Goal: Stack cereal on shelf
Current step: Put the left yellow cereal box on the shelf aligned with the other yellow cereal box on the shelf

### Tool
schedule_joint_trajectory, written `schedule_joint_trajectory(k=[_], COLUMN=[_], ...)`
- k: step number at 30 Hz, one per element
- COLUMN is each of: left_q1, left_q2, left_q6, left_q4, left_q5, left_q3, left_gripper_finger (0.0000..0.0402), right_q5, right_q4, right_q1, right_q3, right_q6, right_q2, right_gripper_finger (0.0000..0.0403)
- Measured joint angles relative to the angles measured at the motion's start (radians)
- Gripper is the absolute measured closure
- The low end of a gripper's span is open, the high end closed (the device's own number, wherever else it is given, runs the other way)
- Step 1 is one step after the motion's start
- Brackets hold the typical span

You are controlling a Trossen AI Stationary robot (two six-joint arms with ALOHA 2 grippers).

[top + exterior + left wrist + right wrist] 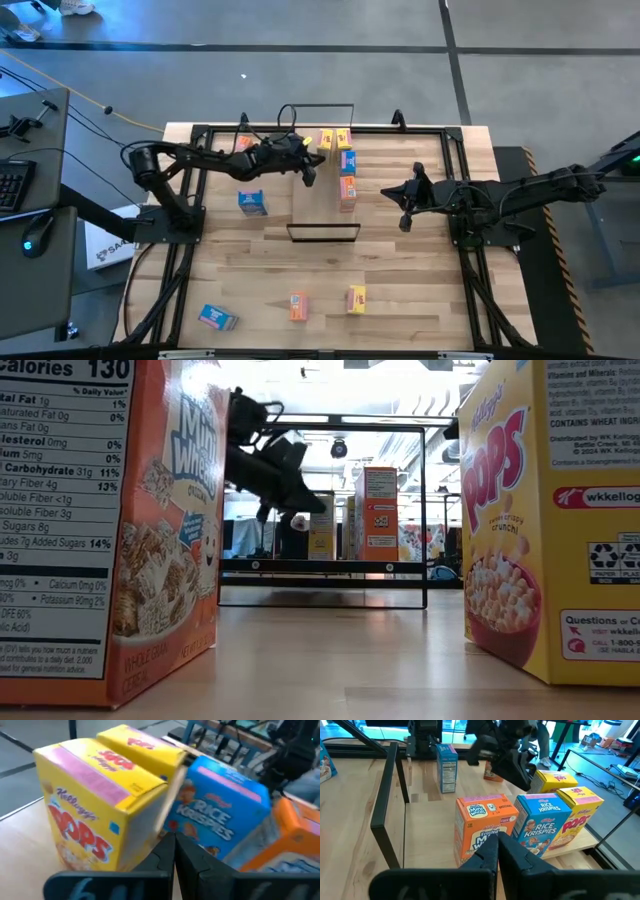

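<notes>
Upright: orange, blue, yellow cereal [540,827] rowed on shelf [318,190].

The high view looks straight down on the whole worktop [400,290]. The low view sits at worktop level, close between an orange box [110,530] and a yellow box [555,510], facing the shelf [320,566]. Each wrist view looks past its own jaws at close range; both share the blue Rice Krispies box [220,815] [540,822].
</notes>
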Motion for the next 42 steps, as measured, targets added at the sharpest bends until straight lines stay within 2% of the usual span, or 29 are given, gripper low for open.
schedule_joint_trajectory(k=[4, 7, 12, 15, 23, 33, 42], left_q1=[-0.015, -0.017, -0.008, 0.017, 0.069, 0.068, 0.068], left_q2=[-0.047, -0.052, -0.046, -0.045, 0.042, 0.163, 0.159], left_q6=[0.042, 0.042, 0.044, 0.018, -0.001, 0.022, 0.025], left_q4=[-0.102, -0.133, -0.111, -0.102, 0.047, 0.05, 0.029], left_q5=[-0.084, -0.106, -0.227, -0.261, -0.169, -0.125, -0.099], left_q3=[-0.001, -0.001, -0.047, -0.066, -0.051, 0.053, 0.068], left_gripper_finger=[0.0401, 0.0402, 0.0401, 0.0401, 0.0402, 0.0402, 0.0401], right_q5=[0.0, 0.0, 0.0, 0.0, 0.0, 0.0, 0.0], right_q4=[0.0, 0.0, -0.001, -0.001, -0.001, -0.001, -0.001], right_q1=[0.0, 0.0, 0.0, 0.0, 0.0, 0.0, 0.0], right_q3=[0.0, 0.0, 0.0, 0.0, 0.0, 0.0, 0.0], right_q6=[0.0, 0.0, 0.0, 0.0, 0.0, 0.0, 0.0], right_q2=[0.0, 0.0, 0.0, 0.0, 0.0, 0.0, 0.0], right_gripper_finger=[0.0403, 0.0403, 0.0403, 0.0403, 0.0403, 0.0403, 0.0403])
